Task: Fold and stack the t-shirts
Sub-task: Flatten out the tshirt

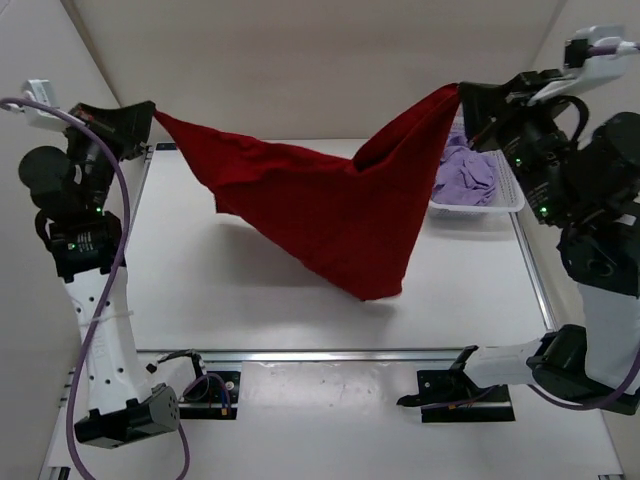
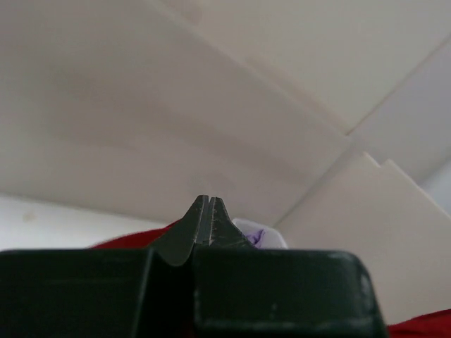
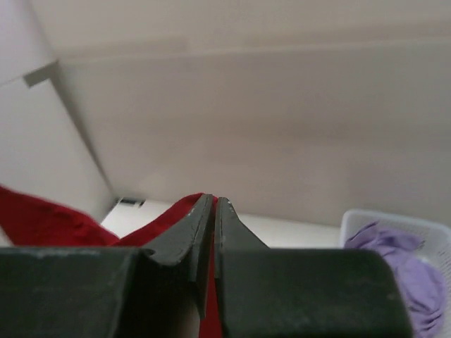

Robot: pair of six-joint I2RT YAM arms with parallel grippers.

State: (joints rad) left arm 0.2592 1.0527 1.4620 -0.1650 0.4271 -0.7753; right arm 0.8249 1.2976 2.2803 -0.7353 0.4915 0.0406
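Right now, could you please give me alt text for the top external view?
A red shirt hangs stretched in the air between the left gripper and the right gripper, each shut on one end, its middle sagging toward the white table. A purple shirt lies in a white basket at the far right.

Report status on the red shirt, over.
Both shut on red shirt: left claw, right claw. Shirt strung between them over table. No obstruction seen; lavender shirt sits in basket.

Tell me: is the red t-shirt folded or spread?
Spread, not folded: the red t-shirt hangs stretched by two raised corners.
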